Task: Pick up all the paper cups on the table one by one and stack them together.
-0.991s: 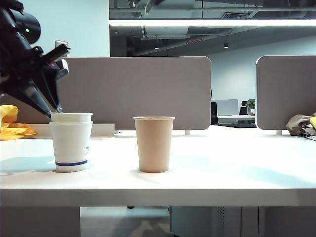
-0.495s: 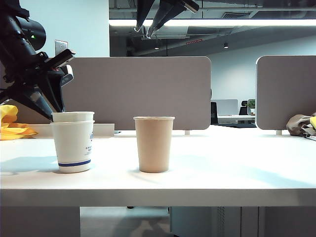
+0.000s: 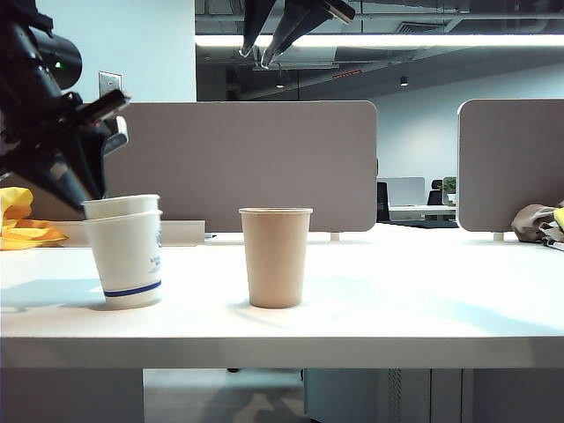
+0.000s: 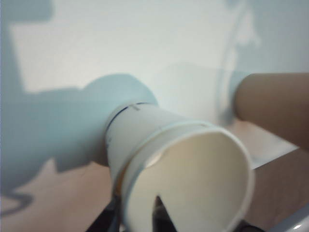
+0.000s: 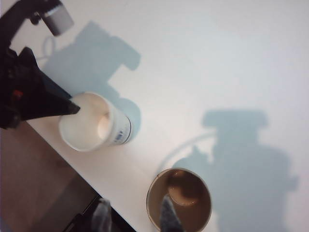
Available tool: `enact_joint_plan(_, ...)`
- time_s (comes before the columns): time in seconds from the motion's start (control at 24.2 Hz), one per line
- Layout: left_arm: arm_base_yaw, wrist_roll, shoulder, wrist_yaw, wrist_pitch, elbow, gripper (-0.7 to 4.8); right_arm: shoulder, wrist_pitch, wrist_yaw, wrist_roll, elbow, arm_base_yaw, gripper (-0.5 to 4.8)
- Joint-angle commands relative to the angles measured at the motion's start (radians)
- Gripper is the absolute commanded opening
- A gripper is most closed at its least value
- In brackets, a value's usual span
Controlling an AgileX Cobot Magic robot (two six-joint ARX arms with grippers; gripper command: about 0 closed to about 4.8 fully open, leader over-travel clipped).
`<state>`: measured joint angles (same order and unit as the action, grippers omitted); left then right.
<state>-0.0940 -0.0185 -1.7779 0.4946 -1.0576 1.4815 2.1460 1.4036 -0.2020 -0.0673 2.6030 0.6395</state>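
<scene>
Two white paper cups with a blue band (image 3: 128,254) stand nested on the left of the table (image 3: 423,304), tilted with the rim leaning left. My left gripper (image 3: 92,192) is part open at the inner cup's rim. In the left wrist view one finger is inside the cup (image 4: 193,179) and one outside, at the left gripper (image 4: 136,195). The tan-brown cup (image 3: 275,257) stands upright in the middle, apart from the stack, and shows as brown cup (image 4: 275,104) and brown cup (image 5: 190,193). My right gripper (image 3: 256,55) hangs open high above it, right gripper (image 5: 135,200) empty.
Grey divider panels (image 3: 242,163) run along the back of the table, a second one (image 3: 511,163) at the right. A yellow cloth (image 3: 22,227) lies at the far left, a bundle (image 3: 539,220) at the far right. A low white box (image 3: 183,232) sits behind the stack.
The nested white cups have tipped leftward against my left gripper's part-open fingers. My right gripper came down into view at the top and now holds still.
</scene>
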Motion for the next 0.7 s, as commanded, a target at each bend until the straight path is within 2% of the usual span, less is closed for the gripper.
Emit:
enact_joint_plan(0.04,-0.002,-0.016,0.005,0.040,-0.022,0.089,0.89,-0.008,-0.013,-0.002,-0.003,0.005,0.001,1.35)
enact_joint_plan(0.12,-0.002,-0.015,0.005,0.011,-0.061,0.129,0.89,-0.008,-0.013,-0.002,-0.003,0.005,0.001,1.36)
enact_joint_plan(0.41,-0.005,0.019,0.003,-0.132,-0.104,0.130,0.90,-0.008,-0.013,-0.010,-0.003,0.005,0.000,1.36)
enact_joint_plan(0.7,-0.023,0.028,-0.016,-0.089,-0.090,0.131,0.93,-0.008,-0.013,-0.029,-0.003,0.005,0.000,1.36)
